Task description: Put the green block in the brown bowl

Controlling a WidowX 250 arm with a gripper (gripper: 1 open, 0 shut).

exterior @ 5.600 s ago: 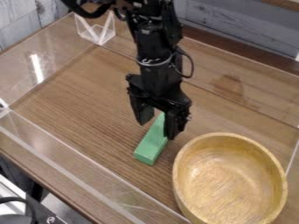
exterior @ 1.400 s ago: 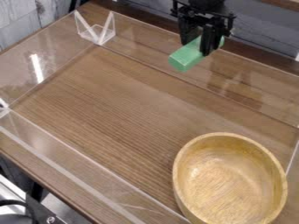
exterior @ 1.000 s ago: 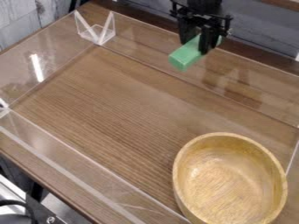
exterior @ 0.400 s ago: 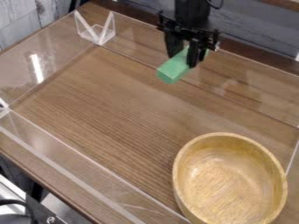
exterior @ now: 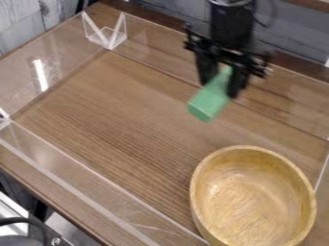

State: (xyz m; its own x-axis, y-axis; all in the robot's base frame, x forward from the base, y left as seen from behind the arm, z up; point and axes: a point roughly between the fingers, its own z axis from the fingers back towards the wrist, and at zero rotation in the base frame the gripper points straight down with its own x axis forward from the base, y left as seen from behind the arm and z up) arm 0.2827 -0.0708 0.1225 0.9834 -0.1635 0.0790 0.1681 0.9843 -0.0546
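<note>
One hand grips green block, tilted, above table; brown bowl apart. No legible writing.

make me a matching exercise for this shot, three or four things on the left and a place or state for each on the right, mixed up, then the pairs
Things:
1. green block
2. brown bowl
3. gripper
4. clear plastic stand

Places or states:
A. at the far left corner of the table
B. empty, at the near right
C. shut on the block, pointing down
D. held tilted in the air, above the table

Pairs: 1-D, 2-B, 3-C, 4-A
</note>
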